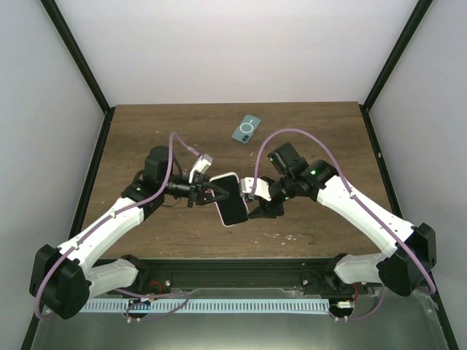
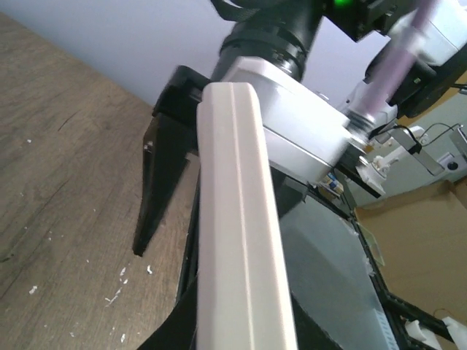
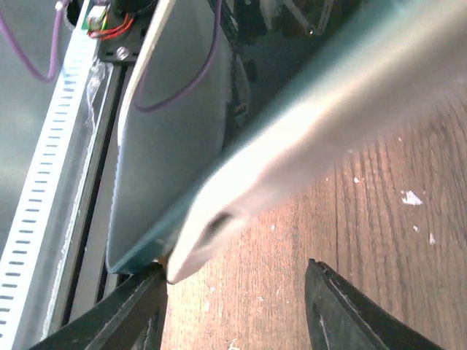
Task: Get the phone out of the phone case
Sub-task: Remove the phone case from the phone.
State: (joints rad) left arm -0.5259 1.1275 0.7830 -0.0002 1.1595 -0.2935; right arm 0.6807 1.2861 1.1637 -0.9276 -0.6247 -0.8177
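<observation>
Only one phone [image 1: 232,198], between left gripper [image 1: 211,191] and right gripper [image 1: 254,207]; one teal case [image 1: 246,128]

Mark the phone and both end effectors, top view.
phone [image 1: 232,206], top view, on the dark screen.
left end effector [image 1: 211,191], top view, between its fingertips at the phone's left edge.
right end effector [image 1: 253,204], top view, between its spread fingertips by the phone's right edge.
</observation>
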